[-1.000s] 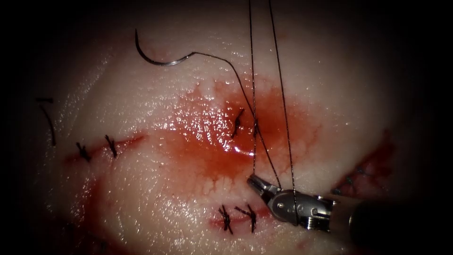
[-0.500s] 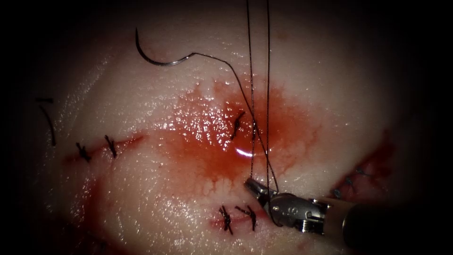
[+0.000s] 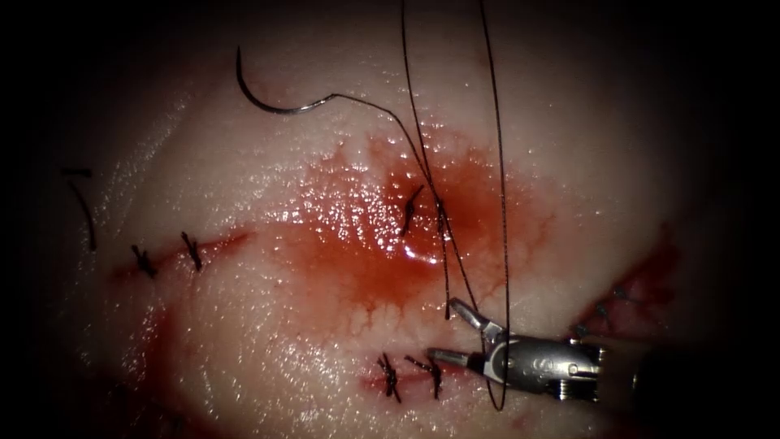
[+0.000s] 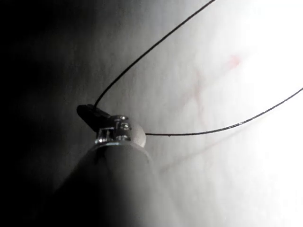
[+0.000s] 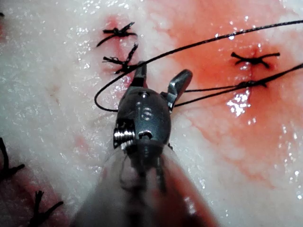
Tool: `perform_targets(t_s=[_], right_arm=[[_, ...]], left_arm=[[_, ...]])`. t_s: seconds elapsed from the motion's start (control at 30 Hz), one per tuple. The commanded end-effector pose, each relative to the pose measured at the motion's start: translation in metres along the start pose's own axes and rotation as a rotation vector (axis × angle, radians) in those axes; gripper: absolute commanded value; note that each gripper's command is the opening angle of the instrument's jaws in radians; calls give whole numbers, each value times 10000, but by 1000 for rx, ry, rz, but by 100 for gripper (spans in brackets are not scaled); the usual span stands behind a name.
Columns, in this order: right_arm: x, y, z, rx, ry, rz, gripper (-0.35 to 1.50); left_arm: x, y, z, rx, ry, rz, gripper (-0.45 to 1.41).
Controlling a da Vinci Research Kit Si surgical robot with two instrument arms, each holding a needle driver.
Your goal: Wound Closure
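right tool (image 3: 455,332) jaws spread, holding nothing, thread (image 3: 502,244) looped around it | left tool (image 4: 94,115) clamps thread taut | needle (image 3: 272,96) lies free on tissue (image 3: 244,309), far from both

The right gripper (image 5: 158,78) is polished steel, its round housing stamped "IS". A screw sits just below that stamp. The left gripper (image 4: 92,113) looks dark, on a pale shaft.

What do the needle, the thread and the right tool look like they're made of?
Needle: thin polished metal, judging by its glint; it lies free on the tissue.
Thread: dark, fine strand, material unclear.
Right tool: bright steel-like metal with highlights; its jaws are open with thread looped around it.
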Motion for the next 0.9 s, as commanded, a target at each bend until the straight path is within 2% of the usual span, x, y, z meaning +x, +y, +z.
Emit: perform_targets(t_s=[0.03, 0.1, 0.3, 0.37, 0.47, 0.57, 0.63, 0.7, 0.77, 0.9], right_arm=[[-2, 3, 0, 6, 5, 7, 143], [3, 16, -9, 13, 19, 17, 146], [15, 56, -32, 56, 20, 45, 146], [22, 90, -36, 79, 4, 26, 141], [28, 128, -25, 132, -64, -10, 131], [36, 173, 5, 197, -173, 0, 128], [37, 192, 27, 213, -187, 16, 130], [38, 205, 50, 231, -186, 23, 131], [36, 217, 94, 265, -212, 27, 126], [35, 227, 142, 320, -233, 24, 120]], left_arm=[[9, -3, -4, -4, 31, -18, -45], [38, -5, -41, -11, 79, -73, -45], [89, -8, -116, -14, 189, -186, -45], [115, -7, -152, -17, 233, -222, -45], [139, -3, -183, -18, 266, -244, -45], [172, 8, -217, -28, 283, -246, -45], [187, 15, -234, -38, 274, -248, -45], [200, 22, -249, -41, 266, -245, -45], [216, 39, -275, -44, 233, -246, -45], [221, 59, -304, -53, 188, -238, -45]])
